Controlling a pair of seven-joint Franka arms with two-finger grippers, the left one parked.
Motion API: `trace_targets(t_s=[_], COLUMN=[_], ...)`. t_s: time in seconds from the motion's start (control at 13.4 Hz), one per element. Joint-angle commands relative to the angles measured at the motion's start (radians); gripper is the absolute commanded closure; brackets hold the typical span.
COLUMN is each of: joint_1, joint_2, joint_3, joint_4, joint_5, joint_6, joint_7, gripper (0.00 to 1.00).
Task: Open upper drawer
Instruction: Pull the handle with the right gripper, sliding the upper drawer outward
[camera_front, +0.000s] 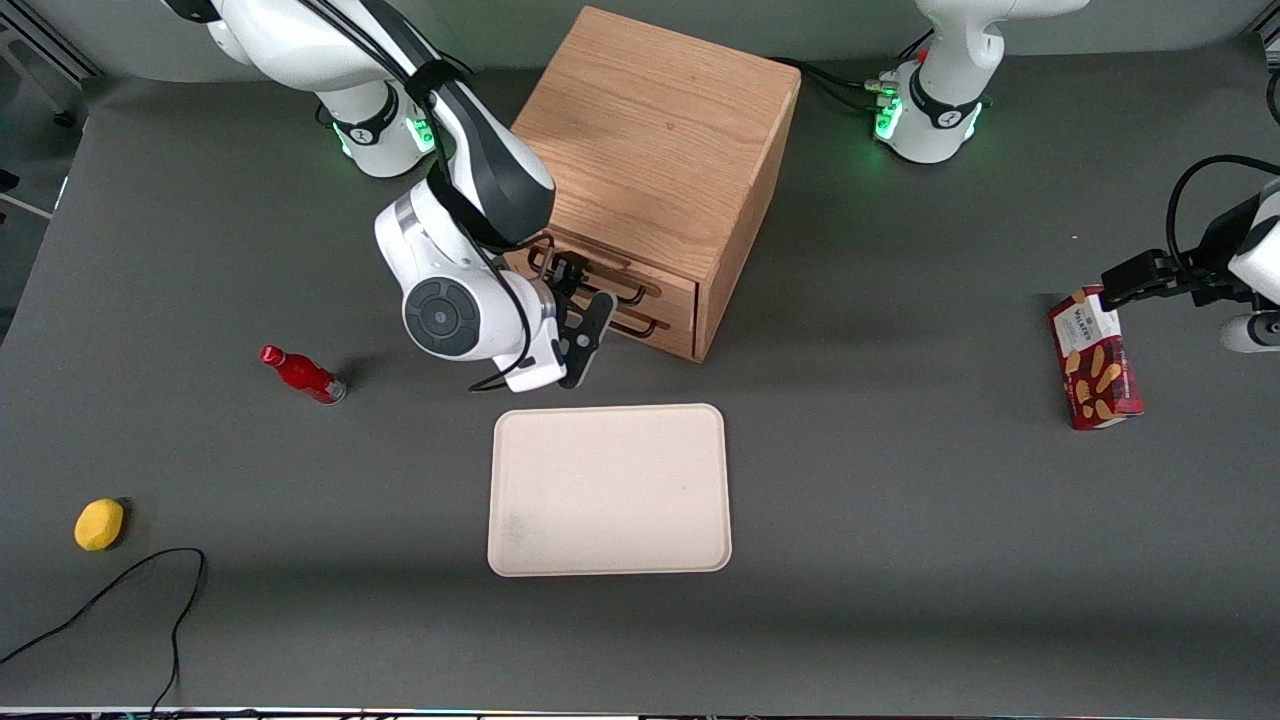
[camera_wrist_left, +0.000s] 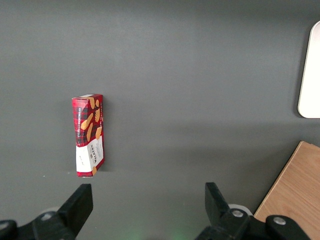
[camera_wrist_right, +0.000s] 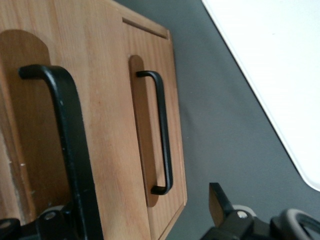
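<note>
While at upper drawer (camera_front: 640, 283), pincer (camera_front: 585, 312) by handle.

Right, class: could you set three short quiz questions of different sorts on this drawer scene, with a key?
1. True or false: the open gripper is in front of the upper drawer.
2. Which lies nearest the front camera? A lemon; B red bottle; C biscuit box.
3. Fill in: the tray lies ___ the front camera than the cabinet.

Key: 1 true; 2 A; 3 nearer to.
</note>
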Motion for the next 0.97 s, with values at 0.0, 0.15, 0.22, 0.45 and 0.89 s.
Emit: trace_targets(t_s=[0.0,0.15,0.22,0.45,0.89], joint_1=[-0.031,-0.044,-0.044,-0.058,-0.080], joint_2=[0.037,0.056,0.060,0.099,0.129], joint_3=[-0.004,-0.002,-0.002,-0.002,-0.002], joint_4=[0.057,0.080,0.082,0.137,0.206], joint_5=[-0.011,0.000,0.000,0.000,0.002], joint_6=[-0.003,-0.003,-0.003,-0.010,-0.029], joint_7=[-0.028,-0.046,-0.057,-0.059,-0.057], gripper=[0.00,0.00,0.00,0.00,0.00])
